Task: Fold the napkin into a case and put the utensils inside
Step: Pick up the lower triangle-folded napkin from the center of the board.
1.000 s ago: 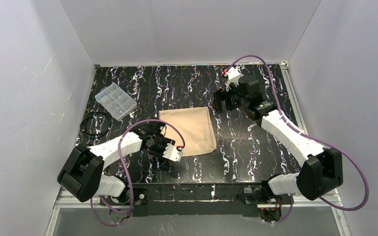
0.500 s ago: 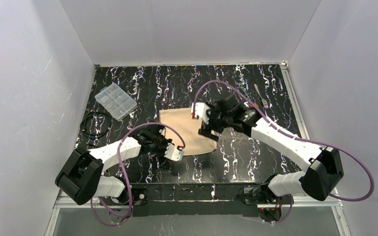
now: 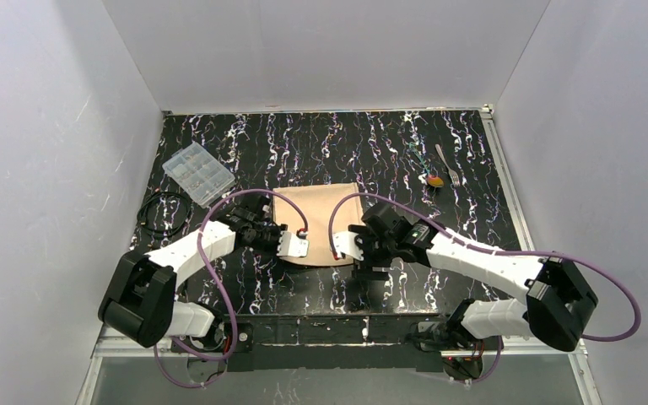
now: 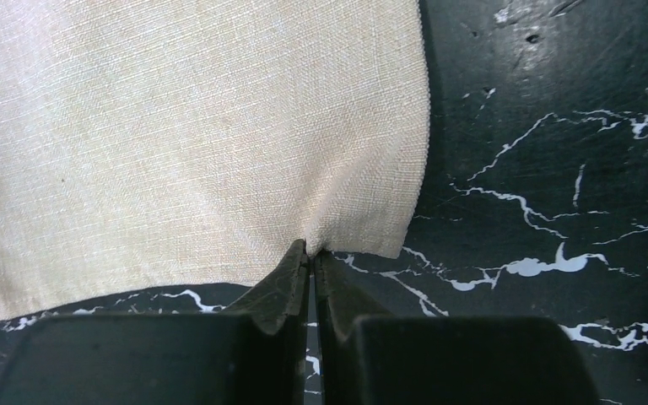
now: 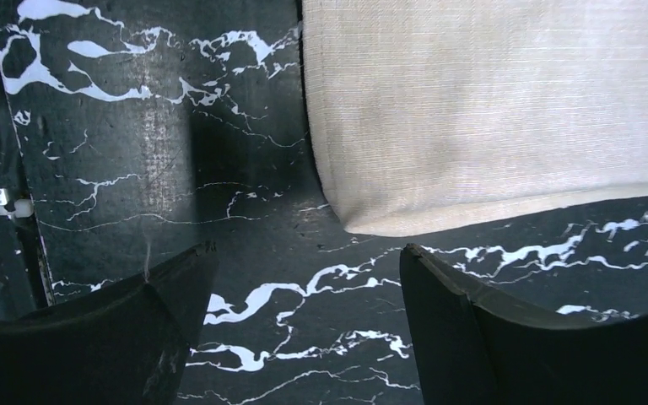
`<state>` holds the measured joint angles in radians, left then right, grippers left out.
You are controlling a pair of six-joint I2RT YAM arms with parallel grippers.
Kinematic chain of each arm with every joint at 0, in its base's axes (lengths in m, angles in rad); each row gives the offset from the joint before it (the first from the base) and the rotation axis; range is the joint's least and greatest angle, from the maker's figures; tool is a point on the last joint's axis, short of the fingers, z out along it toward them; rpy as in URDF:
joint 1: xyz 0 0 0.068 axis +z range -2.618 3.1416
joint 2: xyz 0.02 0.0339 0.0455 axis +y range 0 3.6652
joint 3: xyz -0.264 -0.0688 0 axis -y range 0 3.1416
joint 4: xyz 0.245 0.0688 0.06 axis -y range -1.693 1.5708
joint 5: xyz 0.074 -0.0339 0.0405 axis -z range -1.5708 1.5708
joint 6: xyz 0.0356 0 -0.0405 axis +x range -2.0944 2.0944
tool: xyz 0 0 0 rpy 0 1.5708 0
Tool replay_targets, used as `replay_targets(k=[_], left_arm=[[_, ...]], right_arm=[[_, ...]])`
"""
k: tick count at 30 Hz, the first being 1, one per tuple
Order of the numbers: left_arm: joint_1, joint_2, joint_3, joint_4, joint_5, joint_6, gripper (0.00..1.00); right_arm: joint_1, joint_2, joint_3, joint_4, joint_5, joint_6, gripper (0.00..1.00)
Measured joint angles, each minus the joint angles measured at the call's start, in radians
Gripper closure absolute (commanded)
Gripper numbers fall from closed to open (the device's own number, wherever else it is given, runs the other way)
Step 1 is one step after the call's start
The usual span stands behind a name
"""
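Observation:
The tan napkin (image 3: 319, 211) lies flat, folded, mid-table. In the left wrist view my left gripper (image 4: 310, 253) is shut on the napkin's (image 4: 194, 143) near edge, close to a corner; from above it (image 3: 297, 251) sits at the cloth's near left part. My right gripper (image 3: 359, 257) is open and empty at the napkin's near right corner. In the right wrist view the gripper (image 5: 304, 261) has its jaws wide apart just short of the cloth's folded corner (image 5: 489, 110). The silver fork (image 3: 447, 164) and the orange-bowled spoon (image 3: 433, 180) lie at the far right.
A clear plastic compartment box (image 3: 198, 173) stands at the far left. A black cable loop (image 3: 162, 213) lies near the left wall. White walls enclose the black marbled table (image 3: 321, 143) on three sides.
My right arm swung from the far right down to the napkin's near right corner, uncovering the fork and spoon. My left gripper stayed at the napkin's near edge.

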<state>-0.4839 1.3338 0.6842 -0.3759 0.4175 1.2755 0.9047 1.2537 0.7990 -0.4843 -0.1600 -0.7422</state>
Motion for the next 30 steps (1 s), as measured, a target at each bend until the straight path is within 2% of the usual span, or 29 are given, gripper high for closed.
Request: replay_targets(k=[11,13,18,22,27,28,30], left_arm=[[0.018,0.023,0.002,-0.03,0.051,-0.012,1.0],[0.02,0.027,0.005,-0.033,0.055,-0.012,1.0],[0.029,0.032,0.005,-0.033,0.063,-0.012,1.0],[0.037,0.036,0.013,-0.04,0.066,-0.013,1.0],[0.048,0.04,0.025,-0.042,0.068,-0.015,1.0],[0.05,0.043,0.029,-0.044,0.068,-0.015,1.0],[0.051,0.054,0.037,-0.044,0.068,-0.015,1.0]], right_arm=[[0.013,0.1,-0.066,0.166,0.002,-0.032,0.2],[0.013,0.113,-0.08,0.205,0.007,-0.043,0.25],[0.013,0.165,-0.089,0.261,0.02,-0.055,0.49],[0.013,0.2,-0.089,0.286,0.019,-0.047,0.57],[0.007,0.218,-0.088,0.325,0.018,-0.037,0.59],[0.005,0.22,-0.087,0.33,0.017,-0.032,0.57],[-0.002,0.224,-0.086,0.341,0.015,-0.019,0.41]])
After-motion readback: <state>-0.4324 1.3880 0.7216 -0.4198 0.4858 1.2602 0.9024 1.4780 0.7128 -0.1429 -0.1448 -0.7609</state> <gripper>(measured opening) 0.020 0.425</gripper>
